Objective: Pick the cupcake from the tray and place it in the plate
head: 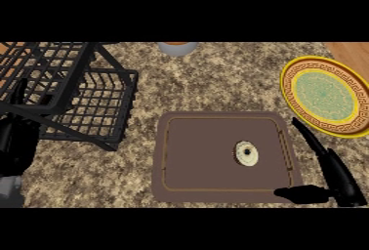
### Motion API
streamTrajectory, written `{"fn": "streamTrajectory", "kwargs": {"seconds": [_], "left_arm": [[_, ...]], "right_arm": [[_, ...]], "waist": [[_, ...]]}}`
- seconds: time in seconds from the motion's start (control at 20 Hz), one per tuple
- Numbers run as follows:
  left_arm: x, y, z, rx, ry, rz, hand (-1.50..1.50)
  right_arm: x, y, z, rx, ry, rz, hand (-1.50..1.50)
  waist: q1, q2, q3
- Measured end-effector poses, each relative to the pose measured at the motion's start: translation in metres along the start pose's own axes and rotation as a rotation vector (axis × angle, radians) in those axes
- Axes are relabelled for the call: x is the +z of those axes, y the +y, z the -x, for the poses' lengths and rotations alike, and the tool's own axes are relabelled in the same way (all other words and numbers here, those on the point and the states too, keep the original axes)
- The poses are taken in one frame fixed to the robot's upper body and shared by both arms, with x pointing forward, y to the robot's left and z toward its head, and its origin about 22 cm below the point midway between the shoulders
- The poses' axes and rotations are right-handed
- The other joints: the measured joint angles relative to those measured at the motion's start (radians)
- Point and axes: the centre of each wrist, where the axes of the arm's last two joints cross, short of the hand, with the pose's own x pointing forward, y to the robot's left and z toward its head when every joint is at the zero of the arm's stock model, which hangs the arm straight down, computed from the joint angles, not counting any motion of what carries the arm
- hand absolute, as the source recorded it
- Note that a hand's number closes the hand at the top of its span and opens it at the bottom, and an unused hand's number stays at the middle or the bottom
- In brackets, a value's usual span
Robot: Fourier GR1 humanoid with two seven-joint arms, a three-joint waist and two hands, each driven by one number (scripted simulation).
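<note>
A small cupcake (pixel 246 153), pale with a dark centre, sits on the right half of the brown tray (pixel 194 166). The yellow plate (pixel 324 95) with a green middle lies at the counter's right edge, beyond the tray. My right hand (pixel 333 176) hovers at the tray's right rim, fingers straight and pointing up-left, thumb spread over the tray's near right corner. It is open and apart from the cupcake. My left hand (pixel 16 141) rests at the far left edge, fingers up, in front of the rack.
A black wire rack (pixel 79 93) fills the upper left of the counter. A grey cup (pixel 177 48) stands at the back edge, partly cut off. The speckled counter (pixel 209 83) lies between rack, tray and plate.
</note>
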Motion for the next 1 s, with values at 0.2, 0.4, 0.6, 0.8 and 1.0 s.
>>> {"fn": "streamTrajectory", "kwargs": {"seconds": [0.2,0.4,0.6,0.8,1.0], "left_arm": [[-0.002,0.002,0.006,-0.068,-0.062,0.021,0.00],[-0.003,0.016,0.011,-0.261,-0.103,0.041,0.00],[-0.003,0.019,0.012,-0.290,-0.106,0.036,0.00],[-0.003,0.020,0.012,-0.292,-0.112,0.037,0.00],[-0.003,0.022,0.011,-0.303,-0.107,0.030,0.00]], "right_arm": [[-0.002,0.002,-0.012,0.072,0.053,-0.069,-1.50],[-0.009,0.002,-0.021,0.160,0.104,-0.105,-1.50],[-0.013,0.007,-0.027,0.221,0.155,-0.153,-1.50],[-0.021,0.012,-0.035,0.269,0.192,-0.202,-1.50],[-0.026,0.020,-0.040,0.285,0.223,-0.237,-1.50]], "waist": [[0.002,0.000,0.000],[0.007,0.002,0.011],[0.010,0.002,0.016],[0.015,0.002,0.018],[0.018,0.002,0.021]]}}
